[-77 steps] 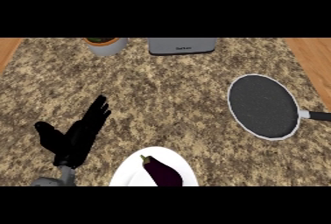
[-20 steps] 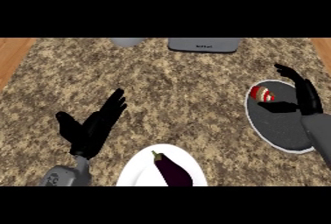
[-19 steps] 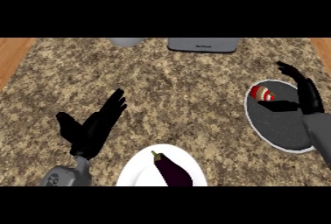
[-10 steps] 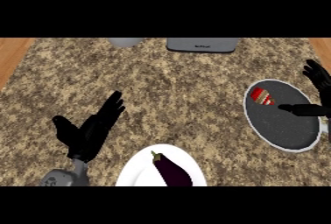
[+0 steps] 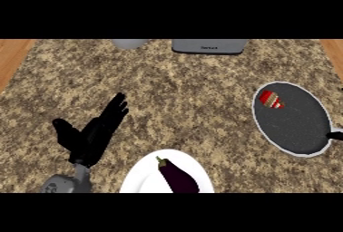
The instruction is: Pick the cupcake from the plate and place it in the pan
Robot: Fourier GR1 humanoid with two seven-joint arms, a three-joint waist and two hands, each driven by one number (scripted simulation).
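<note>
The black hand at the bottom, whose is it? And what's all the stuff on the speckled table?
That black hand is a robot's left hand. The picture is taken from the robot's head, looking down at a kitchen counter. The hand is open, resting, and holds nothing. Its right hand is mostly out of the picture. On the right sits a dark pan with a small red and white cupcake inside. At the bottom is a white plate with a purple eggplant on it. At the counter's far edge stand a grey box and a round grey container.
</note>
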